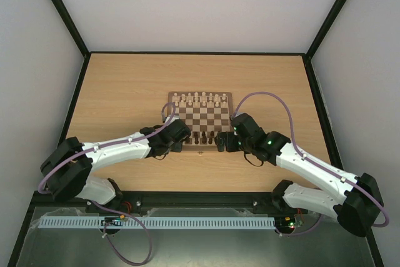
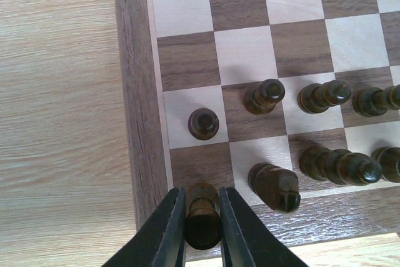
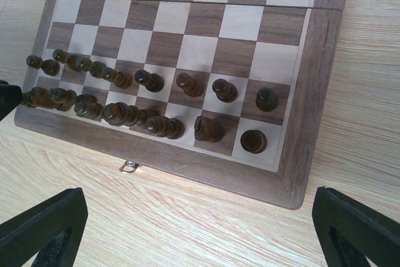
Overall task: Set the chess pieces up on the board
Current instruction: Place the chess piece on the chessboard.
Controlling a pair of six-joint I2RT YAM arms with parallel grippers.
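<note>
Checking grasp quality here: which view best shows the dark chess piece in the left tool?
Left wrist: the dark piece sits close up, pinched in the left tool at a corner of the board. Top external hides it under the arm; right wrist shows only that corner, tiny, at its left edge.

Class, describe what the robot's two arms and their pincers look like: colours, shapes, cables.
The left arm and right arm have white shells with black joints. A lilac cable loops along each. The left pincer and right pincer have black tapered fingers. A green light glows on the right arm.
</note>
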